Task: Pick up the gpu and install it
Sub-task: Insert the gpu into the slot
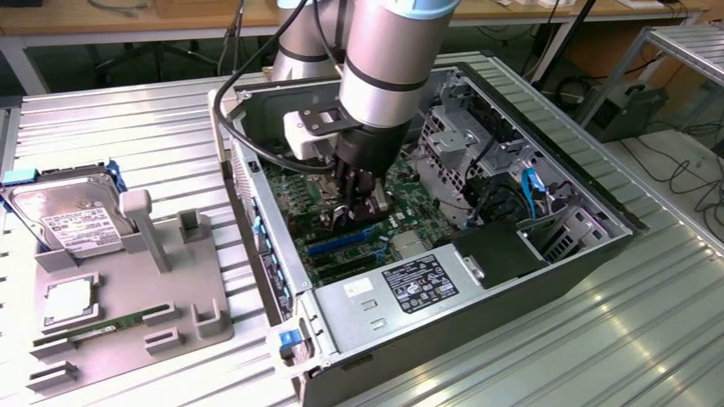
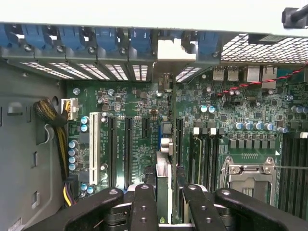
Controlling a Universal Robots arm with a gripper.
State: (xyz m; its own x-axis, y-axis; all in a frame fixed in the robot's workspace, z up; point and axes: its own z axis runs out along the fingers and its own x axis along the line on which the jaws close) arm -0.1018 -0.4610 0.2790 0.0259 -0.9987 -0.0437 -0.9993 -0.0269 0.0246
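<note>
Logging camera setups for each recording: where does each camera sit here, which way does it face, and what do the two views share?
Exterior view: off the arm, raised, looking down at the open computer case on the ribbed metal table; the robot arm reaches into it, and a grey holder tray with the hard drive lies at this view's left.
Wrist view: on the wrist, facing the motherboard; the gripper fingers straddle the gpu standing edge-on.
Shared: case interior, motherboard, gripper.
</note>
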